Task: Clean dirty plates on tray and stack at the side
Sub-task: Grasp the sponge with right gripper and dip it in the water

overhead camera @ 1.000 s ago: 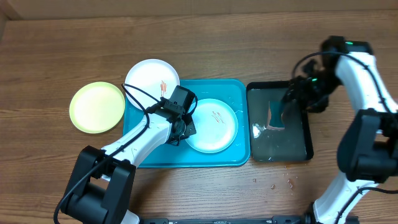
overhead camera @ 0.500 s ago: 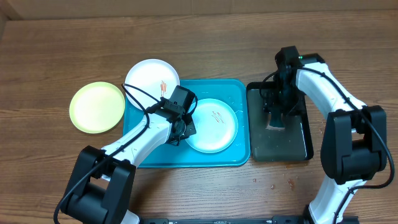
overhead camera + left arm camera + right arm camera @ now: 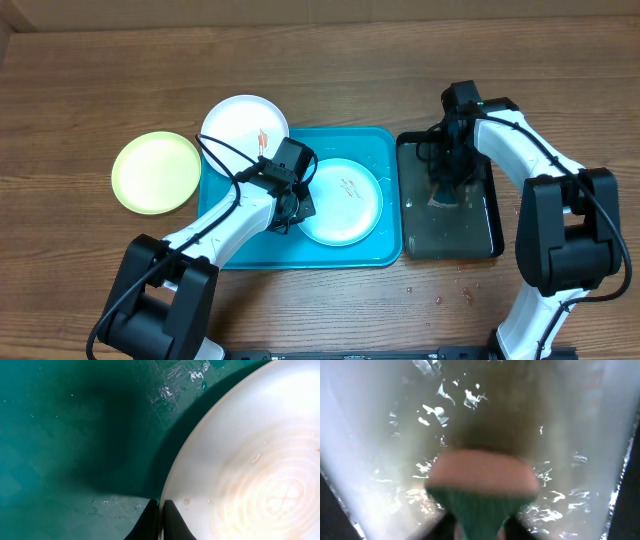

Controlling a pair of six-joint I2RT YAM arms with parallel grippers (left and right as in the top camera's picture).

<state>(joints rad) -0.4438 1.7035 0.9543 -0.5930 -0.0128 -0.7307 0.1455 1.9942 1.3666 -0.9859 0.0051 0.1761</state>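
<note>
Three plates: the light blue plate (image 3: 345, 205) lies in the tray (image 3: 365, 145), its rim right at the tips of my left gripper (image 3: 160, 517). The white plate (image 3: 240, 125) sits just beyond that gripper, over the tray's far corner. The yellow-green plate (image 3: 157, 172) is well off to its outer side, on the table (image 3: 100, 60).
Left gripper: tips pressed together on the light blue plate's edge, one on the tray side and one on the plate. I read this as a pinch to stop the plate sliding under a wipe.
Right gripper (image 3: 447, 178): lowered into the black tray (image 3: 455, 235), with the sponge (image 3: 482, 480) right at its tips. The wrist view is too blurred for me to tell whether it has the sponge.
Why there: the black tray glints with water, so I judge the sponge is being wetted.
Smears: reddish marks show on the light blue and white plates. Neither looks cleaned to me.
Surface: wood-grain table, with a few droplets near the black tray.
Room: nothing shows past the tabletop.
</note>
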